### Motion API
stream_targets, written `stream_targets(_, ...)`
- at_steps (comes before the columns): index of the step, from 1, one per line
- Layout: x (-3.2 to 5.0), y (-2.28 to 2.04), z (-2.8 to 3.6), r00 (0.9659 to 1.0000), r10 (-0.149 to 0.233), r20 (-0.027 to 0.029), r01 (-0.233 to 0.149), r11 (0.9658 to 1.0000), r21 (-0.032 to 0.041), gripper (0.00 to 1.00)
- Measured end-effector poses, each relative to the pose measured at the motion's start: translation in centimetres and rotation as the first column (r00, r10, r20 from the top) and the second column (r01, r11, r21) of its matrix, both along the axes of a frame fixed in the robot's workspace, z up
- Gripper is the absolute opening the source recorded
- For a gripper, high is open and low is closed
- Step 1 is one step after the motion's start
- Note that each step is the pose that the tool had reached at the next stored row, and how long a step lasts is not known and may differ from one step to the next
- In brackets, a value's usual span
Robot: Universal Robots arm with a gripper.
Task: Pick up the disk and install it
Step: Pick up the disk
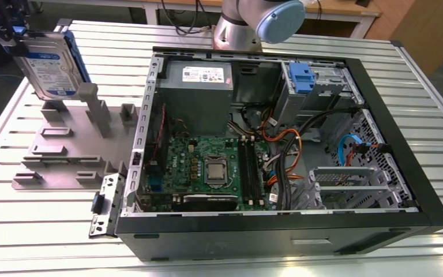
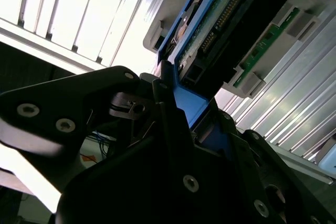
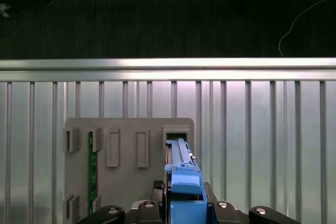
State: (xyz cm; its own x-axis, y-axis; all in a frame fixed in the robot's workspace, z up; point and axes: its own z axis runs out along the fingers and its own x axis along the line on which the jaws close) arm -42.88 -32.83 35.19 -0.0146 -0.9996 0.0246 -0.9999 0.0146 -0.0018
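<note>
Surface: slatted aluminium table (image 1: 52, 236), with dark floor beyond its edge in the first wrist view.
Foreground: open black computer case (image 1: 283, 236) lying on its side, motherboard and cables exposed.
Fixture: grey slotted holder (image 1: 67, 156) just beside the case, on the exterior view's left.
Claw: gripper (image 1: 14, 41) closed tight on the blue carrier frame around the disk (image 1: 48, 69).
Disk: held upright with its label showing, above the holder's far end and outside the case.
Background: arm base (image 1: 241, 26) stands behind the case.
</note>
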Motion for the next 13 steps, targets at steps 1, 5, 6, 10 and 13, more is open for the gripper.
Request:
stream_targets(1, 0.01, 0.0, 0.03, 1.0, 0.0, 0.0001, 0.0, 1.0, 0.0, 0.36)
stream_targets(5, 0.04, 0.0, 0.14, 1.0, 0.0, 0.0001, 0.0, 1.0, 0.0, 0.36)
stream_targets(6, 0.04, 0.0, 0.16, 1.0, 0.0, 0.0001, 0.0, 1.0, 0.0, 0.36)
stream_targets(10, 0.06, 0.0, 0.26, 1.0, 0.0, 0.0, 0.0, 1.0, 0.0, 0.36)
stream_targets(13, 0.08, 0.0, 0.31, 1.0, 0.0, 0.0, 0.0, 1.0, 0.0, 0.36)
